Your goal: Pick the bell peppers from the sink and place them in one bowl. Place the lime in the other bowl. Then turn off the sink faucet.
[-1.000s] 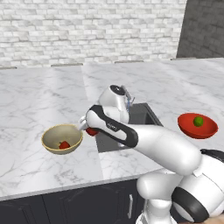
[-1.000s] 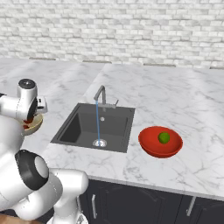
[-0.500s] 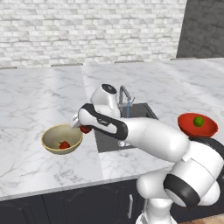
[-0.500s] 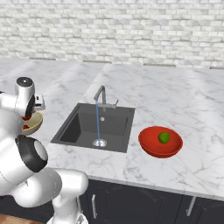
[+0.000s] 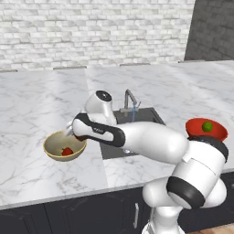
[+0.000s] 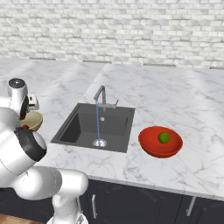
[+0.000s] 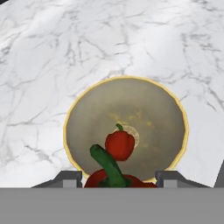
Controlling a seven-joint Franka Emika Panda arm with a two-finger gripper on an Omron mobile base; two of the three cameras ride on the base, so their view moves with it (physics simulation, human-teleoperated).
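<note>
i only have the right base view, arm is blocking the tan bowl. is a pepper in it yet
Observer: Yes. In the hand view one red bell pepper lies inside the tan bowl.
Operator: and the second pepper
Observer: It sits between the fingers of the gripper, green stem up, over the near rim of the bowl.
Operator: is the bowl close to the sink
Observer: In the left base view the bowl stands on the marble counter to the left of the sink, apart from it.
</note>
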